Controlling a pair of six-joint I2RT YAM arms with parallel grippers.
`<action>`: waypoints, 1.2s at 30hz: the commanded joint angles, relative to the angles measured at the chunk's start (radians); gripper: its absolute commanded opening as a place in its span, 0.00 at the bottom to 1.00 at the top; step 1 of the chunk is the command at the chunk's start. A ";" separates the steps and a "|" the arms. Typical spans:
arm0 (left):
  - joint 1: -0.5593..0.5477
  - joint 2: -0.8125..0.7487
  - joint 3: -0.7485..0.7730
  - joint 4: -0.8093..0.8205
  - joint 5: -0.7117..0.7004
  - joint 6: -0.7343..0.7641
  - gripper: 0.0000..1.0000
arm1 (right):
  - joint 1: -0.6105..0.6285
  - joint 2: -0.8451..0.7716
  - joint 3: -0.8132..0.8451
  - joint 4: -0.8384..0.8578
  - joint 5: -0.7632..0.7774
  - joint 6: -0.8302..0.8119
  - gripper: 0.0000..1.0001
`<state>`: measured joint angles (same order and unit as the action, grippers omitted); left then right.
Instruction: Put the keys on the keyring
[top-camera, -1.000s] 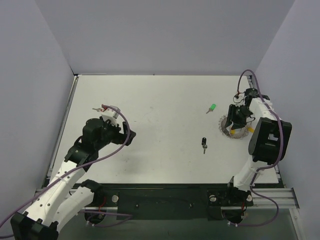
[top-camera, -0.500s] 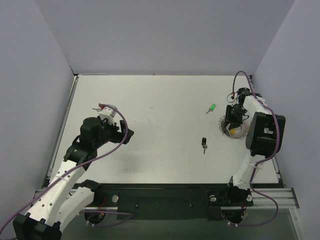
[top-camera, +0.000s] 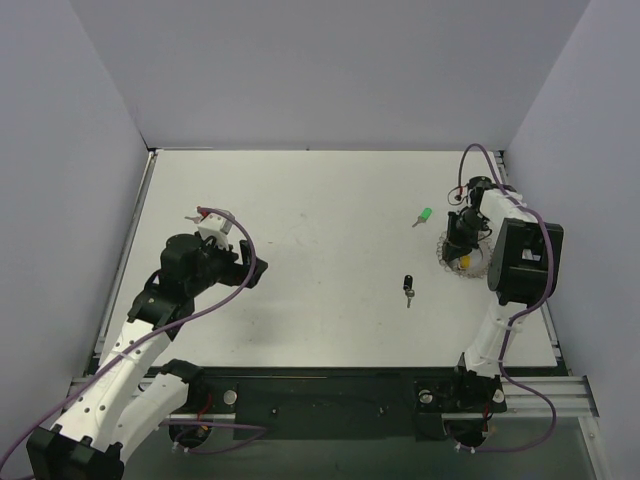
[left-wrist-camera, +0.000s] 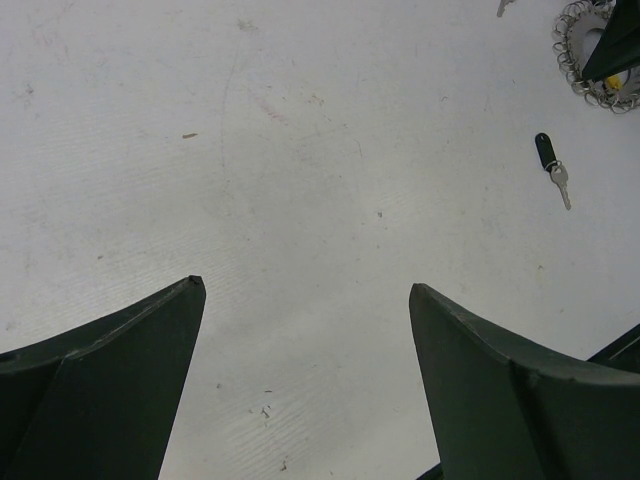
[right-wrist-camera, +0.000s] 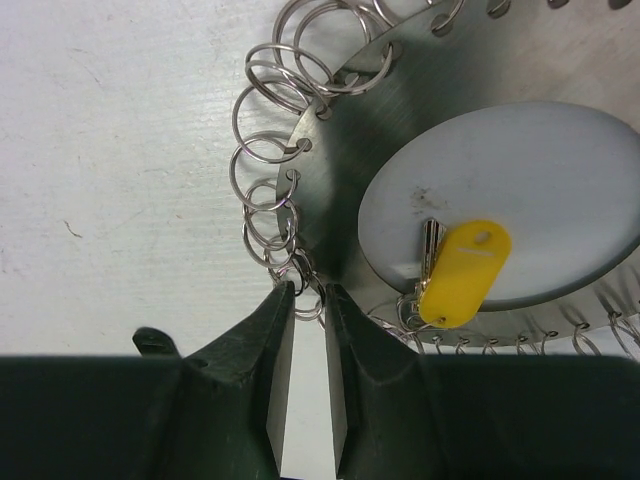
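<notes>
Left gripper (left-wrist-camera: 305, 288) wide open, empty, above table (left-wrist-camera: 300, 120); right gripper (right-wrist-camera: 308, 290) narrowed to a slit at a small loop of keyring (right-wrist-camera: 330, 190), right side of top view, grip unclear; yellow key (right-wrist-camera: 462, 272) on keyring disc; dark key (top-camera: 407, 288), green key (top-camera: 424, 215) loose to its left.

counting now: 3 keys showing, 1 green-headed key (top-camera: 425, 216), 1 dark-headed key (top-camera: 407, 287), 1 yellow-headed key (right-wrist-camera: 460, 272). 1 keyring (right-wrist-camera: 340, 150). 1 left claw (left-wrist-camera: 305, 285), 1 right claw (right-wrist-camera: 308, 292), 1 worktop (top-camera: 300, 250).
</notes>
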<state>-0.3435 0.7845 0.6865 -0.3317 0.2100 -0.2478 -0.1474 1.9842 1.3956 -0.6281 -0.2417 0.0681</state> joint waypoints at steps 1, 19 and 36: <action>0.006 0.002 0.005 0.059 0.012 0.013 0.94 | 0.003 0.008 0.020 -0.055 0.001 0.022 0.15; 0.015 -0.001 0.005 0.057 0.015 0.016 0.93 | -0.049 -0.079 0.025 -0.018 -0.113 0.027 0.24; 0.018 -0.005 0.005 0.057 0.015 0.018 0.94 | -0.077 -0.099 -0.024 -0.016 -0.114 0.064 0.24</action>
<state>-0.3355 0.7876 0.6865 -0.3313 0.2138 -0.2462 -0.2169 1.9408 1.3849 -0.6197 -0.3710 0.0986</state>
